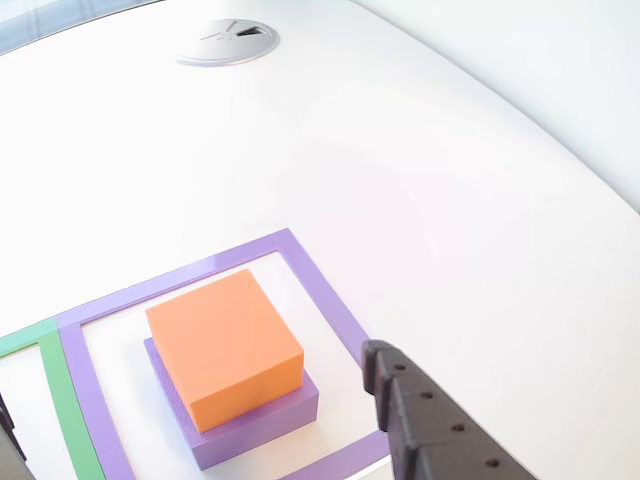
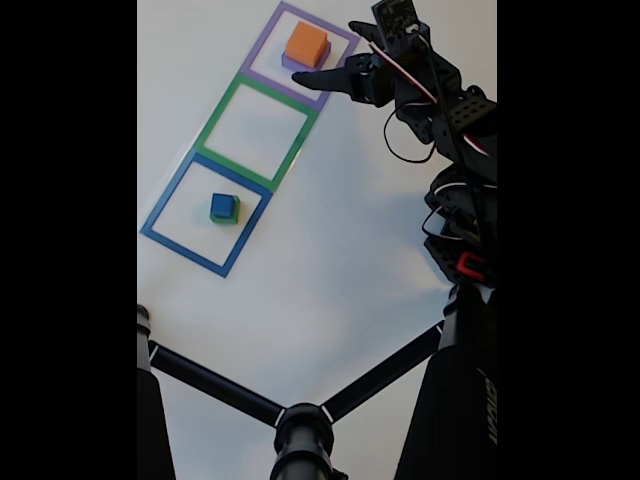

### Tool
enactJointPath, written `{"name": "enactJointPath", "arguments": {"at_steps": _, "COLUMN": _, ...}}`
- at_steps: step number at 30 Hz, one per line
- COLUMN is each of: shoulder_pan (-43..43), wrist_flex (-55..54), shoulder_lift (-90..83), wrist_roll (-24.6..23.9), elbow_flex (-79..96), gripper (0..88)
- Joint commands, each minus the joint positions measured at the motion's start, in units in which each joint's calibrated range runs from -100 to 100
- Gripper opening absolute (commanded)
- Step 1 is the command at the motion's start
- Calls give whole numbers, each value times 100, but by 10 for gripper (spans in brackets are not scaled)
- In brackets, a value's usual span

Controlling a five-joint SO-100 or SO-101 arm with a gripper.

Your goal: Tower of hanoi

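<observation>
The tool (image 2: 322,78) hangs at the near edge of the purple outline (image 2: 262,45) in the fixed view, its dark tip reaching toward the stack inside that frame without touching it. In the other view one black finger (image 1: 420,420) enters from the lower right, just beside the outline's corner and close to the stack; whether the jaws stand apart or together I cannot tell, though nothing sits between them. Right ahead of the tool, the orange block (image 1: 222,342) rests squarely on the wider purple block (image 1: 262,420), the two centred in the purple frame, as the puzzle demands: a smaller piece may sit only on a larger one. Well beyond the tool's reach, past the vacant green outline (image 2: 212,118), the blue cube (image 2: 224,205) sits on the green block (image 2: 220,217) inside the blue outline (image 2: 165,205). So the tower is split into two correctly ordered pairs on the white surface (image 1: 400,150), with the middle frame free as a transfer spot. My judgement is that the tool is placed here to take the orange block, since it is the top, movable piece of the nearer stack. A clean grasp would call for the fingers to straddle the orange sides without nudging the purple base.
</observation>
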Motion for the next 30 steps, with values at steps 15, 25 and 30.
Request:
{"name": "enactJointPath", "arguments": {"at_steps": 15, "shoulder_pan": 130, "wrist_flex": -3421, "shoulder_lift": 3501, "wrist_roll": 0, "elbow_flex": -622, "gripper": 468}}
{"name": "enactJointPath", "arguments": {"at_steps": 25, "shoulder_pan": 53, "wrist_flex": -3883, "shoulder_lift": 4453, "wrist_roll": 0, "elbow_flex": -1249, "gripper": 465}}
{"name": "enactJointPath", "arguments": {"at_steps": 30, "shoulder_pan": -72, "wrist_flex": -4036, "shoulder_lift": 4817, "wrist_roll": 0, "elbow_flex": -1522, "gripper": 464}}
